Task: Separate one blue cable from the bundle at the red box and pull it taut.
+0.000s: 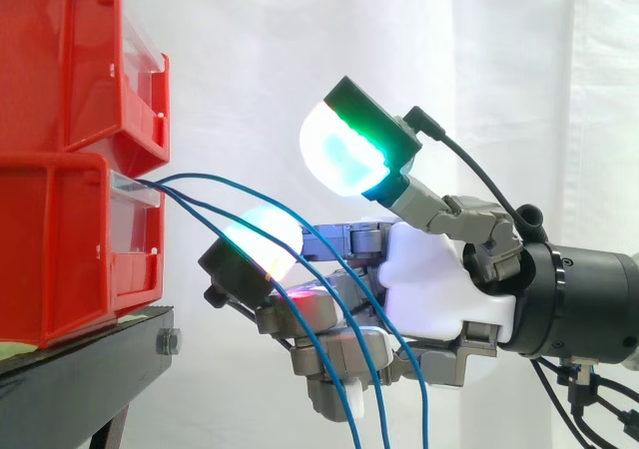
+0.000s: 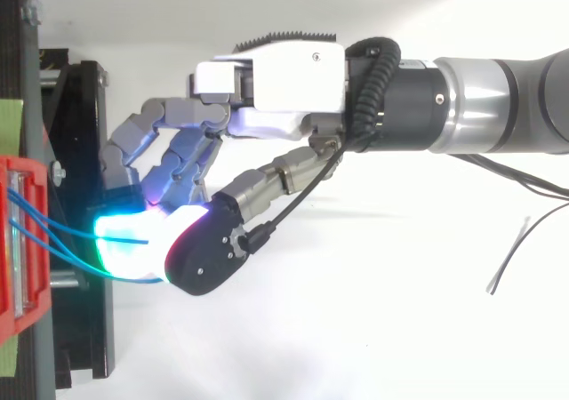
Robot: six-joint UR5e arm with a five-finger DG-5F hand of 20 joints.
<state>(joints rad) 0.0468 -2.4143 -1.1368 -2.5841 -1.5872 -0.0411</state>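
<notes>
Two red bins are stacked at the left, and blue cables (image 1: 215, 177) come out of the front of the lower bin (image 1: 70, 259). They arch to the right and hang down across my hand (image 1: 439, 279). The hand reaches in from the right, just short of the bin. Its thumb (image 1: 344, 150) is raised, glowing white and green. The fingers (image 1: 255, 244) sit lower, with a wide gap between the two. The cables run through that gap and nothing pinches them. In the top view the cables (image 2: 53, 227) lead from the red box (image 2: 18, 240) to under the glowing pad.
The bins rest on a black stand (image 1: 90, 359) whose edge is just left of the fingers. The upper red bin (image 1: 70, 60) overhangs the cable exit. A thin dark loose wire (image 2: 511, 258) lies on the white surface to the right. A white curtain hangs behind.
</notes>
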